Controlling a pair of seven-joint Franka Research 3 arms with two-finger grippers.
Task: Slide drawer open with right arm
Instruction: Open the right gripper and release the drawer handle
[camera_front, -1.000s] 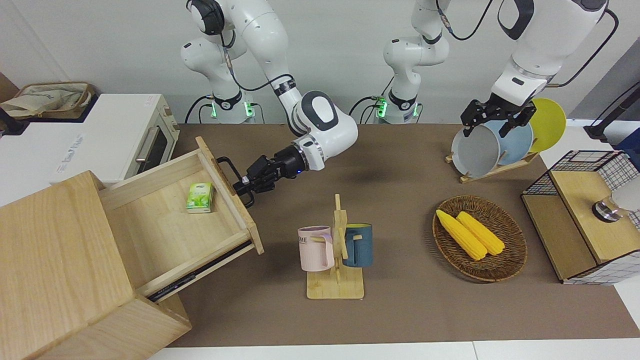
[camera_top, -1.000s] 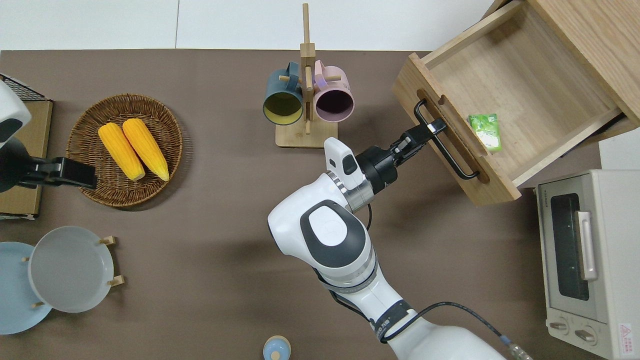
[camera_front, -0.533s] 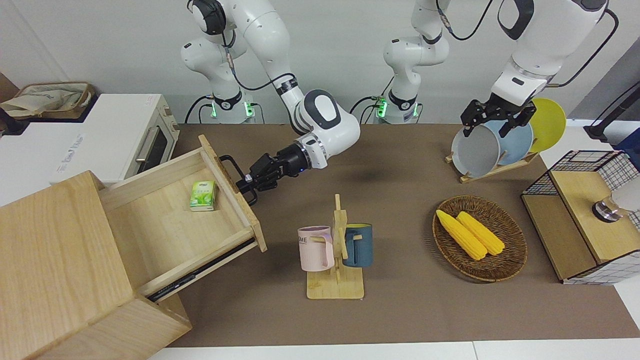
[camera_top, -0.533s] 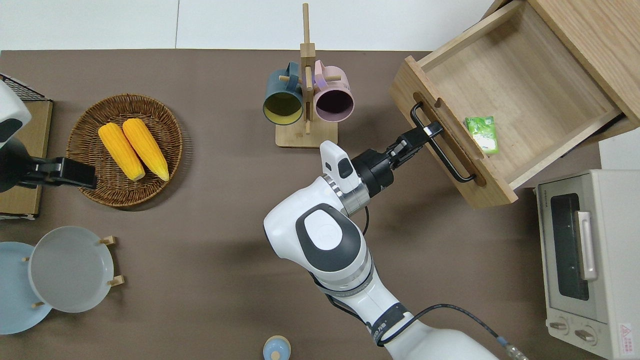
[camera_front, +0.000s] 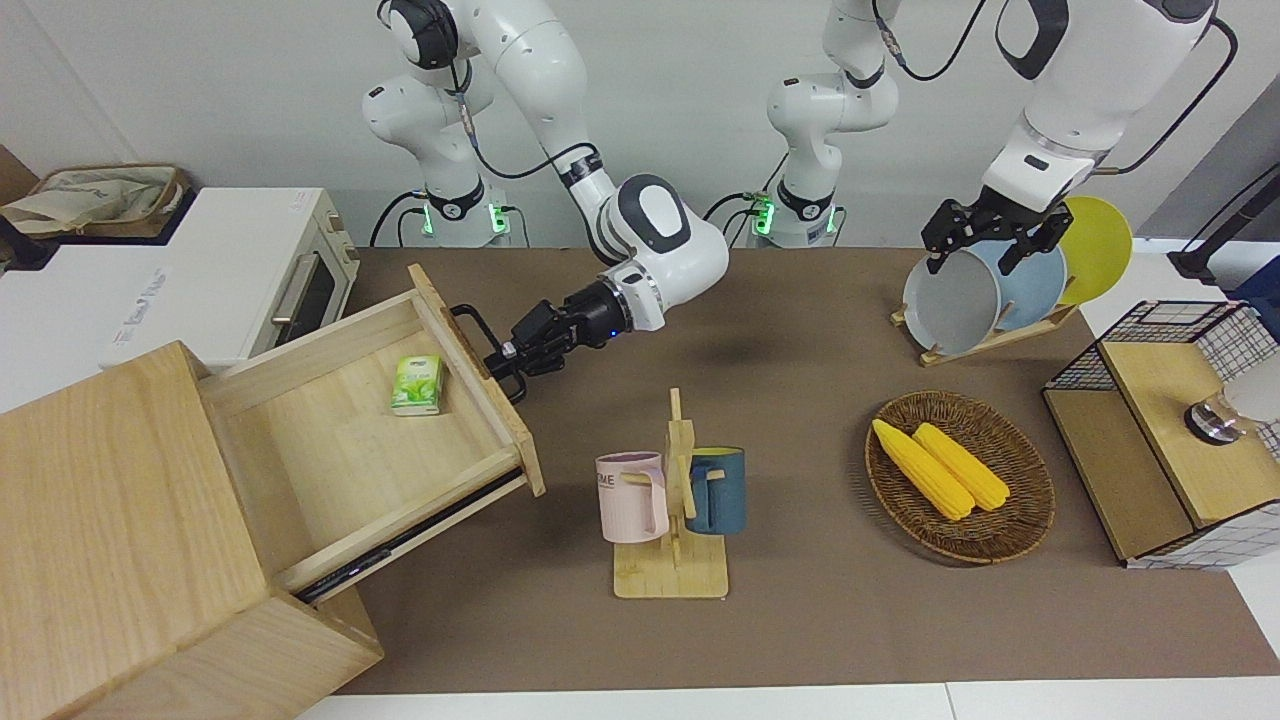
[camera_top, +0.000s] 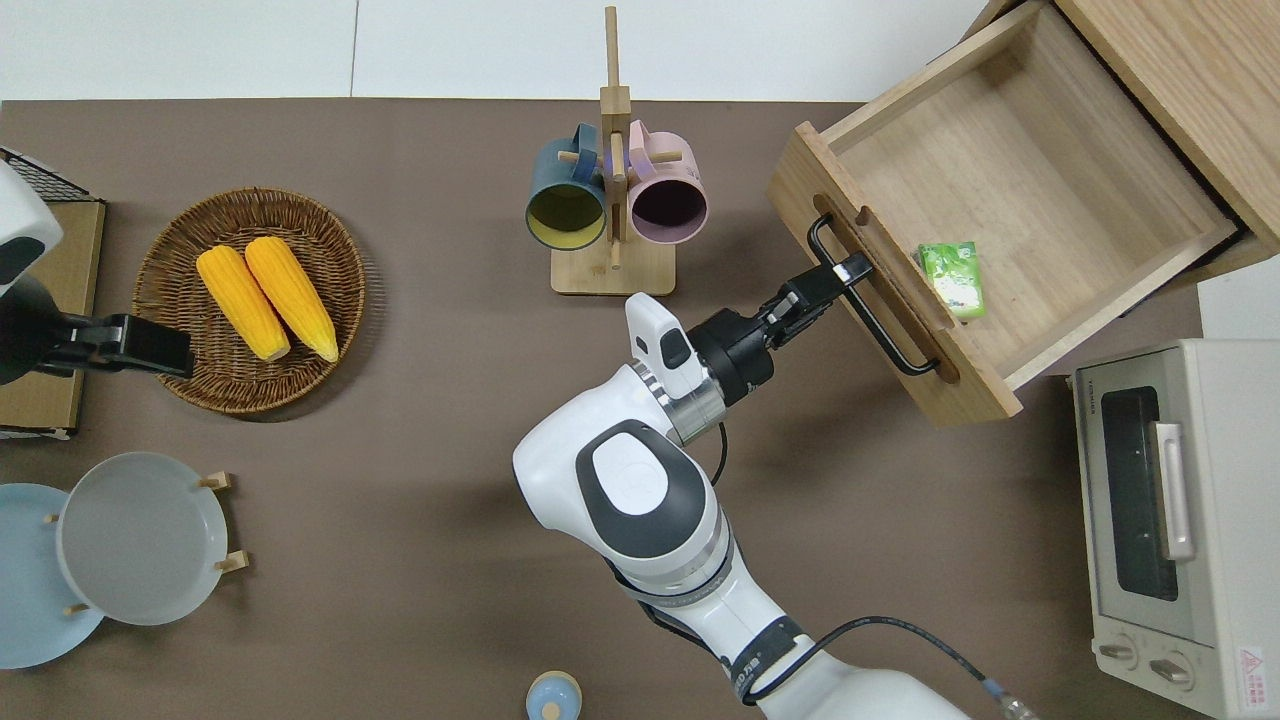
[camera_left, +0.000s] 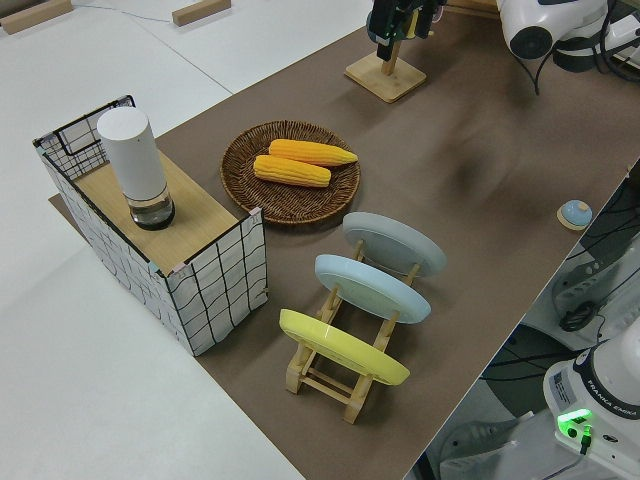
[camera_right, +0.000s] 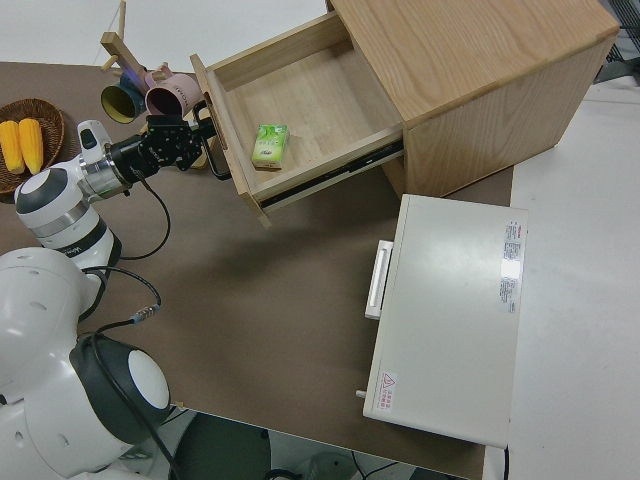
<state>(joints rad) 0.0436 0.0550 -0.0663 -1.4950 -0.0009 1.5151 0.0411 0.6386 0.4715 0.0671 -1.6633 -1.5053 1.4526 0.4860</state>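
The pale-wood drawer (camera_front: 350, 450) stands pulled far out of the big wooden box (camera_front: 110, 500); it also shows in the overhead view (camera_top: 1020, 170) and the right side view (camera_right: 310, 110). A green packet (camera_front: 416, 384) lies in it near the front panel. My right gripper (camera_front: 510, 362), blue light at its wrist, is shut on the drawer's black bar handle (camera_top: 870, 310); it also shows in the overhead view (camera_top: 845, 272) and the right side view (camera_right: 200, 140). My left arm is parked, its gripper (camera_front: 975, 255) open.
A wooden mug stand (camera_front: 670, 500) with a pink and a blue mug stands close to the drawer's front corner. A white toaster oven (camera_top: 1180, 520) sits beside the box, nearer to the robots. A basket of corn (camera_front: 960, 475), a plate rack (camera_front: 1000, 290) and a wire-mesh cabinet (camera_front: 1170, 440) stand toward the left arm's end.
My right gripper has pulled the handle toward the table's middle, and the drawer has slid farther out of the box. The green packet rode along. The left arm has not moved.
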